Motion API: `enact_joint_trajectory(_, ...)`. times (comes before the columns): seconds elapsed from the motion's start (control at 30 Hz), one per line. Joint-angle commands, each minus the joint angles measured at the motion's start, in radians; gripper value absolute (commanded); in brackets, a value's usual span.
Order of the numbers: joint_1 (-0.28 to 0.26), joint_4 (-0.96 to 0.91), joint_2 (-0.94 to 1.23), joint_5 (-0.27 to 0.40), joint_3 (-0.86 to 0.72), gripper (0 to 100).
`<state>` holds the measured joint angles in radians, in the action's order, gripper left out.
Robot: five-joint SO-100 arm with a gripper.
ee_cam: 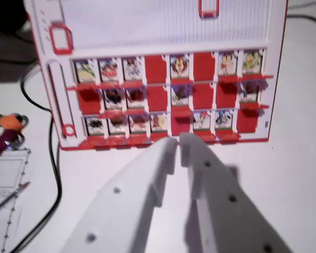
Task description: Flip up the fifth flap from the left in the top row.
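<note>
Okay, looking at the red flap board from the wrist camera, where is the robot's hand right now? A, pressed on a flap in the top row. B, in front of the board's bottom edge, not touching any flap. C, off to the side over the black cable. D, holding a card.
B: the hand sits just before the bottom edge of the red board, its white fingers nearly closed with nothing between them.

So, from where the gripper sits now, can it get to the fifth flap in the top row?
Probably yes. The gripper sits at the board's near edge, fingers nearly closed. It would need to pass over the two nearer rows, whose raised flaps could catch.
</note>
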<state>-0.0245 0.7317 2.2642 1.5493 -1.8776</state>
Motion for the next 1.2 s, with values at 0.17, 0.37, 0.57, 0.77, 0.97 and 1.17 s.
enact_joint_trajectory(0.17, 0.044, 0.017, -0.112, 0.035, 0.167, 0)
enact_joint_trajectory(0.37, 0.083, -0.006, -0.225, 0.04, 0.199, 0)
enact_joint_trajectory(0.57, 0.107, -0.038, -0.362, 0.041, 0.273, 0)
enact_joint_trajectory(0.77, 0.126, -0.072, -0.502, 0.044, 0.371, 0)
enact_joint_trajectory(0.97, 0.133, -0.12, -0.666, 0.048, 0.456, 0)
enact_joint_trajectory(1.17, 0.112, -0.147, -0.807, 0.048, 0.546, 0)
